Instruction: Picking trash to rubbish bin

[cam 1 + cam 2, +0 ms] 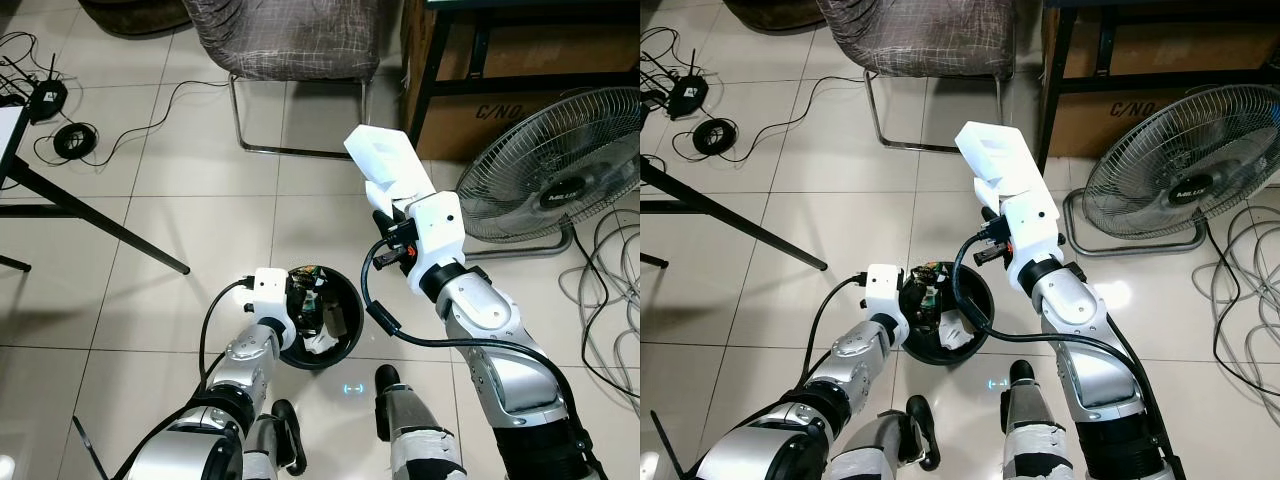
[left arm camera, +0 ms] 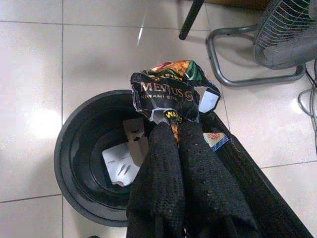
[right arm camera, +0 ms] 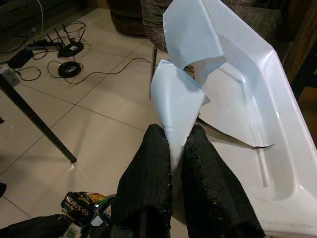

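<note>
A round black rubbish bin (image 1: 347,333) stands on the tiled floor just ahead of my feet. My left gripper (image 2: 172,133) is shut on a crumpled dark cigarette pack (image 2: 168,88) and holds it over the bin's rim (image 2: 64,148). White scraps of paper (image 2: 119,161) lie inside the bin. My right gripper (image 3: 173,135) is raised to the right of the bin, above it, shut on a flap of a white plastic tray (image 3: 247,94). The tray (image 1: 388,160) sticks up and forward from that hand.
A metal-legged chair (image 1: 290,45) stands straight ahead. A floor fan (image 1: 560,170) and loose cables (image 1: 612,290) are to the right, with a cardboard box (image 1: 520,95) under a dark shelf. A black table leg (image 1: 95,220) slants at the left, near a router (image 1: 46,98).
</note>
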Tool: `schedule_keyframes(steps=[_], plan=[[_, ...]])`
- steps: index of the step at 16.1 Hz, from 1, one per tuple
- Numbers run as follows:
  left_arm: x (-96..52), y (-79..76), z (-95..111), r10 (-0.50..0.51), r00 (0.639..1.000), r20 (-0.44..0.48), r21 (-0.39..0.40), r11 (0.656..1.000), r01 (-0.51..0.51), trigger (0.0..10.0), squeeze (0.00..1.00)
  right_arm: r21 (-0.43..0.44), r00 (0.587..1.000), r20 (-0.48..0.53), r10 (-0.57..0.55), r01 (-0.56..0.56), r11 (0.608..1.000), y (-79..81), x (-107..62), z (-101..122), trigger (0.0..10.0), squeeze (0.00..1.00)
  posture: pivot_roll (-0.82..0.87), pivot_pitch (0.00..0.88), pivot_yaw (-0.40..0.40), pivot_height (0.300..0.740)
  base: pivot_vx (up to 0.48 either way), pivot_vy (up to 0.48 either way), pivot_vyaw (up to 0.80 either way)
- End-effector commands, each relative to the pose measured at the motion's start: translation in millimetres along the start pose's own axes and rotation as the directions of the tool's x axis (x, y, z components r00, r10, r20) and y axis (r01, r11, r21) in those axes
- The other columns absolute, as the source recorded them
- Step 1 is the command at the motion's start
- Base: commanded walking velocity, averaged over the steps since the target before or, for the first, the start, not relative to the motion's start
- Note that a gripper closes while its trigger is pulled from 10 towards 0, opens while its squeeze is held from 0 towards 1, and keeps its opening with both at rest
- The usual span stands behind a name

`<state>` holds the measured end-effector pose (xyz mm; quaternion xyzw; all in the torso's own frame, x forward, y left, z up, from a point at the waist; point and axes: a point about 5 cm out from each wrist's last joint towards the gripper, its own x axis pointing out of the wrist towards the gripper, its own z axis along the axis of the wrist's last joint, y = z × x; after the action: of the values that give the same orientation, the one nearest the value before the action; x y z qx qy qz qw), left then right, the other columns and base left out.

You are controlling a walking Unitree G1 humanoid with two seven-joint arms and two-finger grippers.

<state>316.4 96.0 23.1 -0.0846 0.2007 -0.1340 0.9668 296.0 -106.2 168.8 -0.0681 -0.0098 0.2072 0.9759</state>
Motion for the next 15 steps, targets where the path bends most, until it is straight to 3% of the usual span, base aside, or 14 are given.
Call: schedule_keyframes(steps=[1,2,5,8,10,15], plan=[[-5.3,4.8,-14,0.014,0.999,-0.039,-0.024,1.0,-0.015,10.0,0.05,0.007,1.0,-0.002,0.026,-0.026,1.0,5.3,-3.2,1,10.0,0.0,-0.26,0.362,0.13,0.74,0.0,0.0,0.0],[-5.5,4.7,-14,0.015,0.999,-0.04,-0.022,1.0,-0.016,10.0,0.05,0.007,1.0,-0.003,0.027,-0.027,1.0,5.4,-3.2,1,10.0,0.0,-0.26,0.361,0.128,0.74,0.0,0.0,0.0],[-5.9,2.7,-16,0.008,0.999,-0.04,-0.03,1.0,-0.01,10.0,0.43,0.006,0.999,-0.007,0.031,-0.031,0.999,5.3,-3.1,0,10.0,0.0,-0.26,0.36,0.123,0.74,0.0,0.0,0.0],[-6.4,2.9,-18,0.019,0.999,-0.044,-0.018,1.0,-0.019,10.0,0.35,0.008,0.999,-0.009,0.035,-0.035,0.999,6.3,-3.7,-1,10.0,0.0,-0.26,0.359,0.121,0.74,0.0,0.0,0.0],[-9.0,4.1,-24,0.022,0.998,-0.062,-0.001,1.0,-0.022,10.0,0.0,0.019,0.999,-0.029,0.032,-0.031,0.999,6.6,-6.4,-9,10.0,0.0,-0.23,0.318,0.12,0.74,0.0,0.0,0.0],[-6.9,0.2,-21,0.008,0.999,-0.053,-0.003,1.0,-0.009,10.0,0.0,0.017,0.999,-0.022,0.043,-0.043,0.999,6.7,-1.2,-8,10.0,0.0,-0.23,0.315,0.111,0.74,0.0,0.0,0.0]])
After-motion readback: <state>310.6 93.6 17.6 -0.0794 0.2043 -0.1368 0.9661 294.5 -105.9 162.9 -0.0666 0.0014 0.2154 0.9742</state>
